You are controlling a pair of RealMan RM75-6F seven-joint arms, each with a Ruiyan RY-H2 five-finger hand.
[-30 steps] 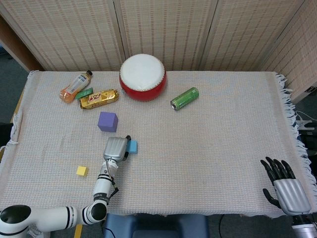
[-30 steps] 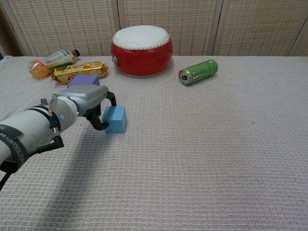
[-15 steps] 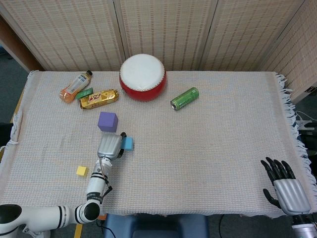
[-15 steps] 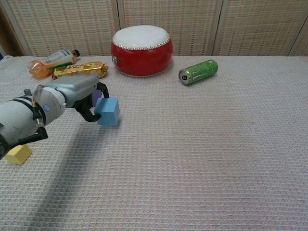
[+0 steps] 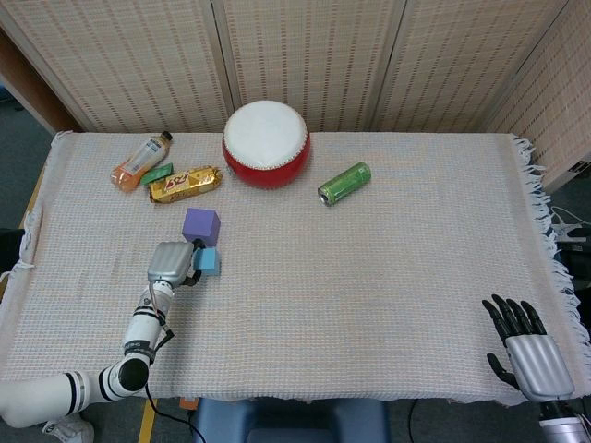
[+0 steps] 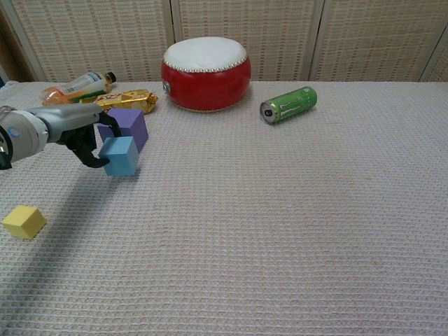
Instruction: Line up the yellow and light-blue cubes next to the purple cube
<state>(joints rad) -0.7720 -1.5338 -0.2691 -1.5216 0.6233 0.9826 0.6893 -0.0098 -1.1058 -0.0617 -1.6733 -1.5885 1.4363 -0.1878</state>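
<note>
The light-blue cube sits at the dark fingers of the left hand, which curl against its left face and hold it; in the chest view it looks slightly tilted, and whether its base rests on the cloth cannot be told. The purple cube stands just beside it at about 12 o'clock, the two close enough that contact cannot be ruled out (the head view shows them nearly corner to corner). The yellow cube lies well apart at about 7 o'clock from the light-blue one, near the bench's front-left edge and untouched. The right hand hovers at the bench's front-right corner, fingers spread and holding nothing. Further back, at 11 o'clock from the purple cube, lie a gold snack packet and an orange drink bottle; a red drum stands at 1 o'clock, with a green can on its side beyond it to the right.
</note>
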